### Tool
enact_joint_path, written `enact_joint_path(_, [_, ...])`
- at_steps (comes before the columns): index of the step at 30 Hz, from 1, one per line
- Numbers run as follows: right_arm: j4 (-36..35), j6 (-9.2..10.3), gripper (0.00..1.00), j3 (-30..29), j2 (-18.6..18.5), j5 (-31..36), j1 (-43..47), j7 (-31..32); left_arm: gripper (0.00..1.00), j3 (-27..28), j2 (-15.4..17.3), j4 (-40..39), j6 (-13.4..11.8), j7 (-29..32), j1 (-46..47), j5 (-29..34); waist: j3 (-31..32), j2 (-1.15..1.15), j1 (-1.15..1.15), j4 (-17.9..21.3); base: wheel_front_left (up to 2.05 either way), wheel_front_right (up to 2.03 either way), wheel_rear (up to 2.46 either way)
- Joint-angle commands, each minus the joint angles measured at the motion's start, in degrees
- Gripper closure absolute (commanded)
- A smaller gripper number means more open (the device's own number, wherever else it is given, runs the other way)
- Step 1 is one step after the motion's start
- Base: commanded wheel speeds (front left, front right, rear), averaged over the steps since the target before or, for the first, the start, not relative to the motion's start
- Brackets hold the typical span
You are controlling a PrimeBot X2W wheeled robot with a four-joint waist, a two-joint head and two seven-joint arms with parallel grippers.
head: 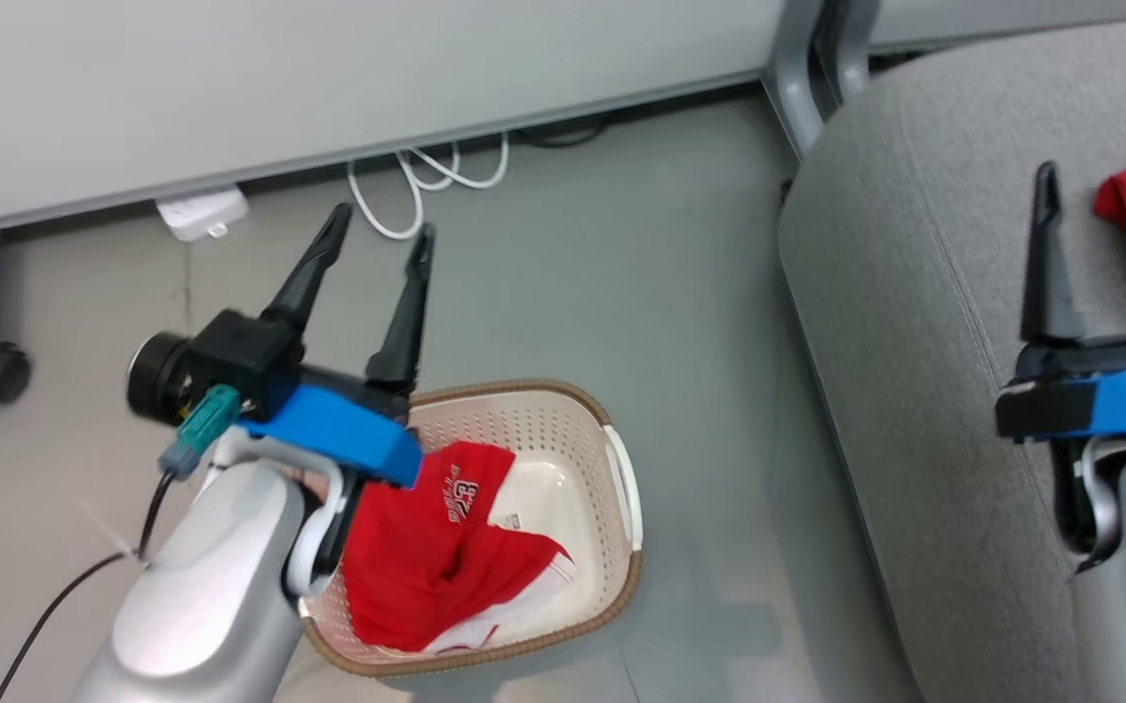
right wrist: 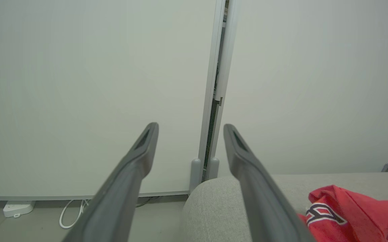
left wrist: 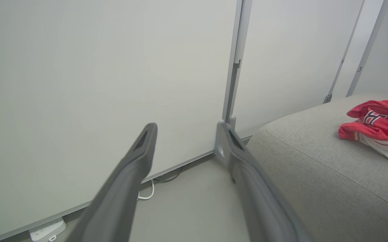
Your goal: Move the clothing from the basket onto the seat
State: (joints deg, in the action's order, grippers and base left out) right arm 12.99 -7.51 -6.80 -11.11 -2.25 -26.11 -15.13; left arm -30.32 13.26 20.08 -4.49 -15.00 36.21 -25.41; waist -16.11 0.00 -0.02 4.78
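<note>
A grey floor (head: 572,244) is bordered by pale partition panels (head: 328,78); a white cable (head: 419,200) and power strip (head: 201,213) are laid beneath.

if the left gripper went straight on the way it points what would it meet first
Most likely the plain off-white wall panel, just left of its grey metal post. The way from the open left gripper to that panel looks free, though depth is hard to judge.

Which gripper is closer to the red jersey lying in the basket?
Left. The left gripper hangs open over the basket edge beside that jersey; the right gripper is away over the seat.
</note>
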Motion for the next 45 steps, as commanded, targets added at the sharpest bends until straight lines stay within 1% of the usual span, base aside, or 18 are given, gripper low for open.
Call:
enact_joint_path(1, [-0.21,0.04,0.00,0.41,0.31,-0.44,1.40,-0.03,0.00,0.80,0.14,-0.20,-0.21,-0.26,-1.55,0.35,2.58,0.00,0.02,-2.32,0.00,0.00,0.00])
enact_joint_path(4, [-0.56,0.04,0.00,2.74,1.45,-0.77,3.43,-0.03,0.00,4.87,0.13,-1.10,0.10,-0.26,-5.09,1.33,4.44,0.00,0.02,-3.46,0.00,0.00,0.00])
enact_joint_path(9, [-0.83,0.04,0.00,5.51,3.01,-1.62,6.71,-0.04,0.00,10.47,-0.85,-2.37,0.80,-0.22,-10.76,3.29,7.02,0.00,0.02,-4.89,0.00,0.00,0.00])
enact_joint_path(13, [-1.08,0.04,0.00,7.16,4.22,-2.38,9.47,-0.04,0.00,14.33,-2.41,-3.40,1.72,-0.23,-15.05,5.25,8.66,0.00,0.02,-5.53,0.00,0.00,0.00])
enact_joint_path(21, [-1.65,0.04,0.00,7.41,5.82,-3.01,16.62,-0.03,0.00,19.92,-5.06,-3.96,4.60,-0.23,-21.49,8.87,12.35,0.00,0.02,-6.12,0.00,0.00,0.00])
enact_joint_path(28, [-1.93,0.04,0.00,6.98,6.31,-3.42,21.30,-0.04,0.00,23.26,-7.08,-3.48,6.47,-0.23,-25.09,11.16,14.94,0.00,0.02,-5.90,0.00,0.00,0.00])
enact_joint_path(33, [-2.58,0.04,0.00,6.48,6.71,-3.41,23.51,-0.04,0.00,24.52,-8.03,-3.08,7.75,-0.23,-26.78,12.36,15.96,0.00,0.02,-5.96,0.00,0.00,0.00])
enact_joint_path(45, [-3.27,0.04,0.00,6.81,7.75,-2.90,27.21,-0.03,0.00,26.93,-9.35,-1.98,9.30,-0.23,-28.29,14.23,17.41,0.00,0.02,-6.36,0.00,0.00,0.00])
